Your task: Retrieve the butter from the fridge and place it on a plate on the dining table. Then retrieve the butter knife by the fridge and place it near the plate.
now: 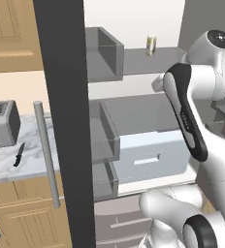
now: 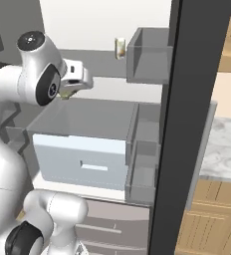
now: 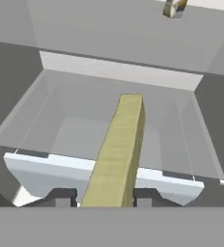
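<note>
The gripper (image 3: 106, 198) was clamped narrowly on the butter (image 3: 118, 149) — the yellow stick stood out lengthwise between the two dark fingertips (image 3: 63, 197), gripped at its near end so that most of it projected forward, above the pale drawer (image 3: 104, 144) inside the open fridge (image 1: 134, 111). The butter knife (image 1: 19, 154) lay on the marble counter (image 1: 32, 155) beside the toaster (image 1: 2, 123) — untouched, presumably waiting for the second step.

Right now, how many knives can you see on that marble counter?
1: a small dark knife lying on the marble counter, just right of the toaster. Others may be hidden behind the fridge door.
</note>
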Robot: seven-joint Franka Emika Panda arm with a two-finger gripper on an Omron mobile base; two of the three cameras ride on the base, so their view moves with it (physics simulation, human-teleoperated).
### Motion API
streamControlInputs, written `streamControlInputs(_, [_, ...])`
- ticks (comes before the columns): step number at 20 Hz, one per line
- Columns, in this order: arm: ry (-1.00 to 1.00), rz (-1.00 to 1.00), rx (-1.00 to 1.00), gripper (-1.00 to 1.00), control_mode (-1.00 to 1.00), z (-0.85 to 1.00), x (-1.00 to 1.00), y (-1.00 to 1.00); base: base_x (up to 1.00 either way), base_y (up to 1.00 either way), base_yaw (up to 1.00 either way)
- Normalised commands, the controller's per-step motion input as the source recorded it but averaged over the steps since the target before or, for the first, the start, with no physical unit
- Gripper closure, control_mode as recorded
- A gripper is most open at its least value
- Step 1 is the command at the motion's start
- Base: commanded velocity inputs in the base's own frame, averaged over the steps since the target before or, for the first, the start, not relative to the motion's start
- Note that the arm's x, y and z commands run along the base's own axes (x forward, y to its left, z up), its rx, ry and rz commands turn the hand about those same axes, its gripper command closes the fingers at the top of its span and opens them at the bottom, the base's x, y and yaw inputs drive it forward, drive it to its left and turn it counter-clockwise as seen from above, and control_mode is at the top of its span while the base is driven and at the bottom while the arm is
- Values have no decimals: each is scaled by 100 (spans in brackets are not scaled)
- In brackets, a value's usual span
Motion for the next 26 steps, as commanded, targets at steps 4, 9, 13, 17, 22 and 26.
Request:
streamControlInputs(4, [0,0,0,100,100,0,0,0,-97,-11,0])
streamControlInputs(9, [0,0,0,100,100,0,0,0,-100,-3,0])
streamControlInputs(13, [0,0,0,100,100,0,0,0,-100,-2,0])
streamControlInputs(17, [0,0,0,100,100,0,0,0,-93,0,-18])
streamControlInputs(22, [0,0,0,100,100,0,0,0,-83,0,-46])
streamControlInputs(26, [0,0,0,100,100,0,0,0,-73,-1,-64])
